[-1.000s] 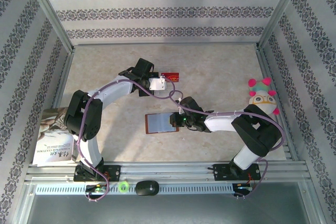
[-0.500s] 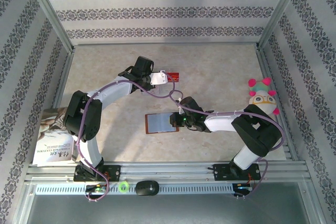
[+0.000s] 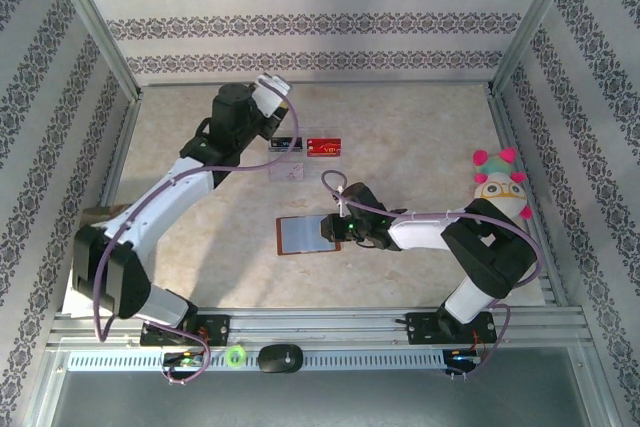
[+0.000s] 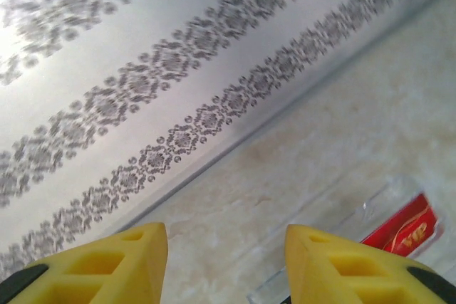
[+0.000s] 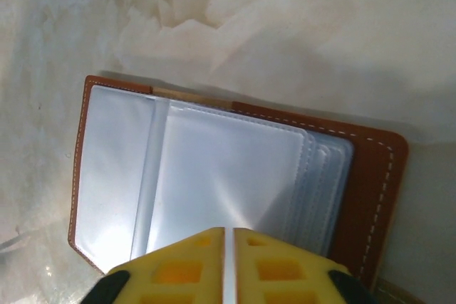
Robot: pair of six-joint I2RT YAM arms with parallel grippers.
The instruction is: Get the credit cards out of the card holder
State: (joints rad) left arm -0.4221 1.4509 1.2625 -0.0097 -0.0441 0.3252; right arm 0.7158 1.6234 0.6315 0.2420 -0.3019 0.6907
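Observation:
The card holder (image 3: 300, 235) lies open on the table, brown leather with clear sleeves (image 5: 228, 176) showing no card. My right gripper (image 3: 333, 230) is shut, its yellow tips (image 5: 229, 231) resting on the sleeves near the wallet's right edge; I cannot tell if a sleeve is pinched. The red card (image 3: 324, 146) and the black card (image 3: 285, 144) lie side by side in the clear tray (image 3: 290, 172). My left gripper (image 3: 270, 87) is lifted up behind and left of the tray, open and empty (image 4: 226, 236), with the red card (image 4: 400, 224) at the lower right.
A plush toy (image 3: 497, 185) stands at the right edge. A magazine (image 3: 95, 277) lies at the near left. Patterned walls and metal posts close in the table; the back wall (image 4: 142, 90) is near the left gripper.
The left arm has swung back and left, away from the tray, and risen. The black card now shows in the tray beside the red one. The right arm has not moved.

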